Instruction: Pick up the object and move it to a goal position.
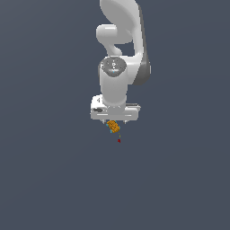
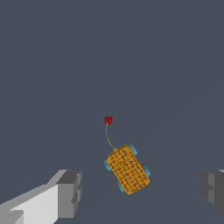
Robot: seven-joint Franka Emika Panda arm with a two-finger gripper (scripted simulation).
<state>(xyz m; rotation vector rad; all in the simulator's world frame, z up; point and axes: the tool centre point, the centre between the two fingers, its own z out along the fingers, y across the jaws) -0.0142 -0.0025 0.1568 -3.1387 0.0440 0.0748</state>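
The object is a small flat orange piece (image 2: 127, 169) with light-blue knobs at its edges; it lies between my two spread fingers and touches neither. In the exterior view the orange piece (image 1: 113, 127) shows just below the white hand. My gripper (image 2: 141, 188) is open; its grey fingertips (image 2: 70, 192) stand far apart on either side of the piece. In the exterior view the gripper (image 1: 114, 121) hangs straight over the piece. The tiny dark-red blob (image 2: 108, 120) is the end of the orange piece's own thin string; it also shows in the exterior view (image 1: 119, 140).
The white arm (image 1: 119, 67) rises upright above the hand. All around is a plain dark grey ground (image 1: 54, 170) with no other objects or edges in view.
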